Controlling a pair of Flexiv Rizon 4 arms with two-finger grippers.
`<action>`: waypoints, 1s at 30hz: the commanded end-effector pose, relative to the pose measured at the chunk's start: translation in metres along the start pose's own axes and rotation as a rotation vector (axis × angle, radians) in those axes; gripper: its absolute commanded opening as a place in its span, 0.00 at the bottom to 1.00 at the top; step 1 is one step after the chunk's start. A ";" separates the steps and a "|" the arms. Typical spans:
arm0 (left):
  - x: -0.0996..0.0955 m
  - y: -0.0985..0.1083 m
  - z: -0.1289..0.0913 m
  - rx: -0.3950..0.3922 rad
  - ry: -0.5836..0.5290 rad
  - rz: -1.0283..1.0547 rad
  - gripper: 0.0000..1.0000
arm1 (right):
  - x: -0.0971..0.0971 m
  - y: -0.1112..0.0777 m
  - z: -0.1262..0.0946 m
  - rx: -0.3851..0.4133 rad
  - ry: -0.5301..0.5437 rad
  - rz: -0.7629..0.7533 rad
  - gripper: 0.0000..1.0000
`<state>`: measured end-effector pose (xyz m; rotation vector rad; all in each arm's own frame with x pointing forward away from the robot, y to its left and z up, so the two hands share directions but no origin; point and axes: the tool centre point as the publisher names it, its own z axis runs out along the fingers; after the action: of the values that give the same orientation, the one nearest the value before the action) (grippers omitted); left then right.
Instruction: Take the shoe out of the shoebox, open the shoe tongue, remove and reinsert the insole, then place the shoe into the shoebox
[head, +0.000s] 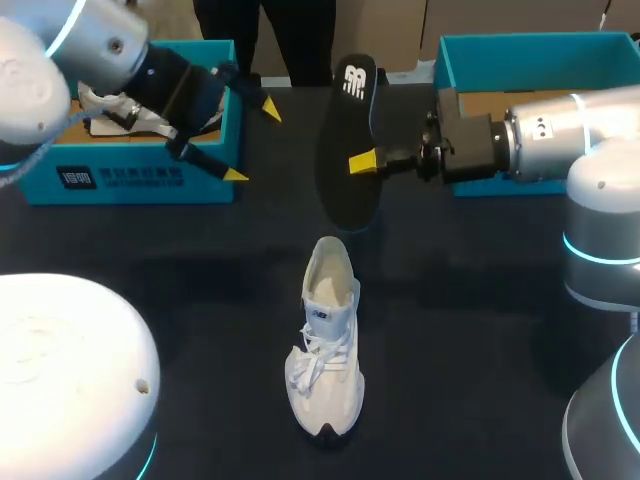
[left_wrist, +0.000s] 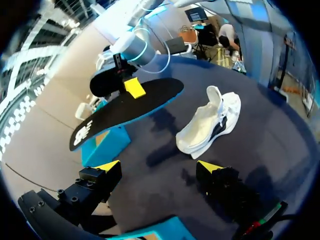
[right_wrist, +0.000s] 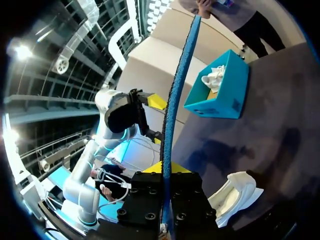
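The shoe stands on its sole mid-tabletop, on a dark, matte, cloth-like surface. It is white, of soft mesh with looped white laces, and its collar gapes open. Its long axis runs from far to near, with the toe toward the robot and the heel toward the insole.

The insole is a thin, flat, elongated oval, black on its broad face, with a white mark at its far end. The right gripper pinches it at mid-length and holds it off the tabletop, between the two boxes and beyond the shoe's heel. It runs roughly in line with the shoe. The left gripper hangs near the left box with its fingers spread wide and nothing between them.

Both boxes are teal cardboard with open tops; the right box shows a brown inner floor.

The right wrist view alone shows the insole edge-on, a narrow blue foam strip running out from between the right gripper fingers. It also looks into the left box, where a second white shoe lies.

The left wrist view shows the shoe's side with a dark band along its sole. It also shows the insole's blue rim under the black face, and the left gripper tips set well apart.
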<state>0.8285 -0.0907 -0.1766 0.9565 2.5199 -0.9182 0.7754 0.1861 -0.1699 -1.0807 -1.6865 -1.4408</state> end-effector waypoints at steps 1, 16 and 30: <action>0.009 -0.006 -0.003 -0.177 0.309 -0.412 1.00 | 0.000 -0.001 0.001 0.000 -0.002 0.000 0.00; 0.060 -0.015 0.019 -0.343 0.284 -0.742 1.00 | -0.026 -0.014 0.000 -0.021 0.009 -0.102 0.00; 0.093 -0.005 0.051 -0.298 0.212 -0.629 1.00 | -0.037 -0.022 0.023 -0.043 -0.005 -0.184 0.00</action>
<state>0.7692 -0.0830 -0.2362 0.1432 3.1327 -0.4990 0.7727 0.1908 -0.2049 -0.9706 -1.8235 -1.5647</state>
